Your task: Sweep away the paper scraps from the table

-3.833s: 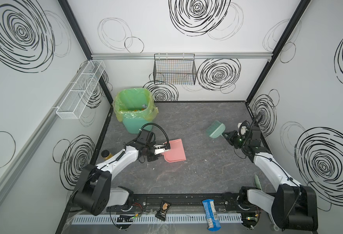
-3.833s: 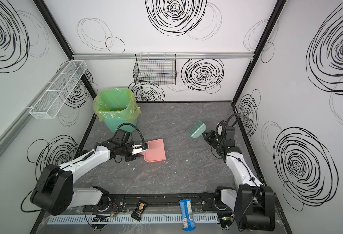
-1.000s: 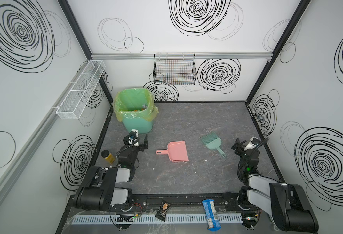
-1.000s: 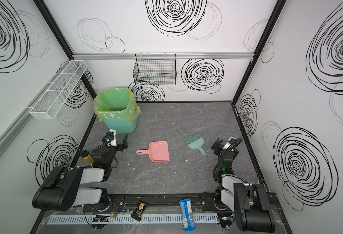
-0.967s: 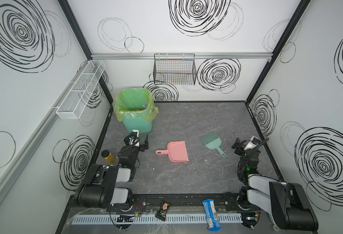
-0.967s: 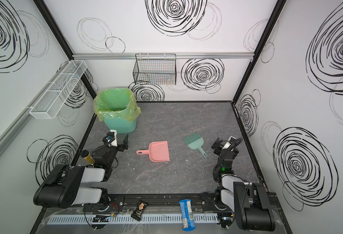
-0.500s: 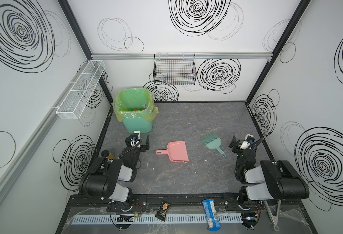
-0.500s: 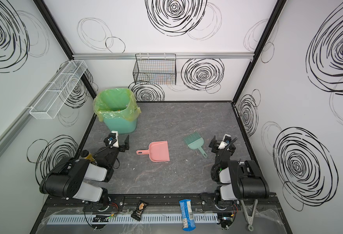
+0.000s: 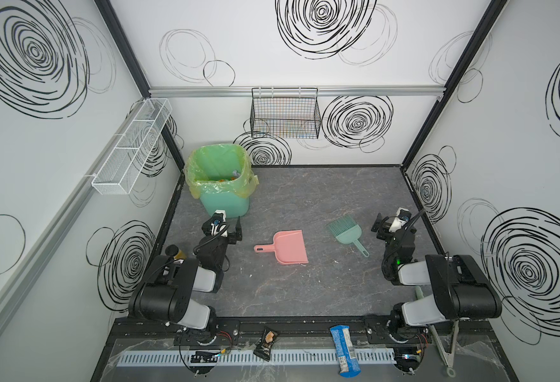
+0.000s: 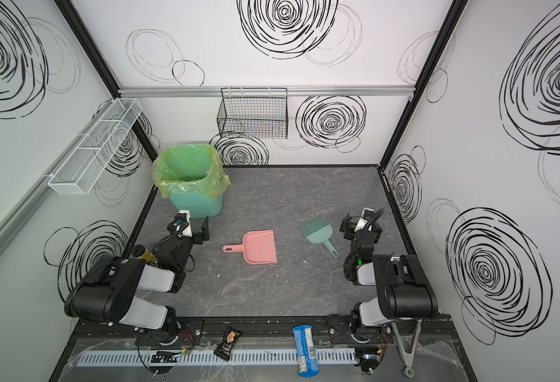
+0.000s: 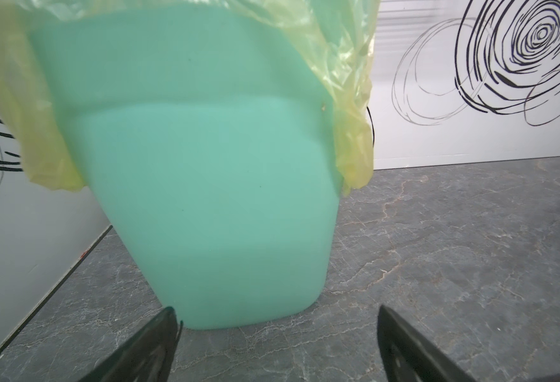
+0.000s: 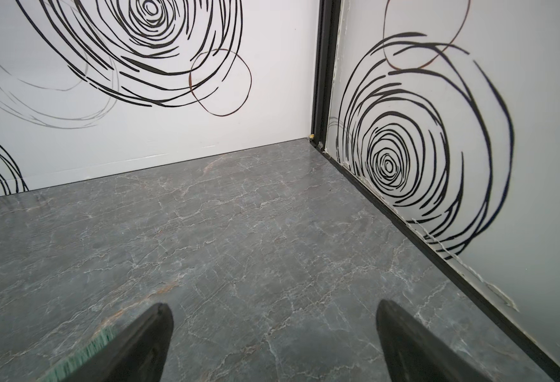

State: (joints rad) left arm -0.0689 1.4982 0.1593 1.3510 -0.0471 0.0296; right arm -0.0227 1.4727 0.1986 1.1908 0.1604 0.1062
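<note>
We see left gripper [image 9: 226,228] and right gripper [image 9: 392,226] spread wide, empty. Dustpan [image 9: 290,248] and brush [image 9: 346,230] lie on table [image 9: 305,191]; scraps [image 9: 223,180] apparently inside bin [image 9: 225,205].

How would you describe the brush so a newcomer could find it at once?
Start at the dark grey marbled table. Two tools lie flat mid-table: the brush is right of the pink dustpan, apart from it. It is the teal one with comb-like bristles and a thin handle.
</note>
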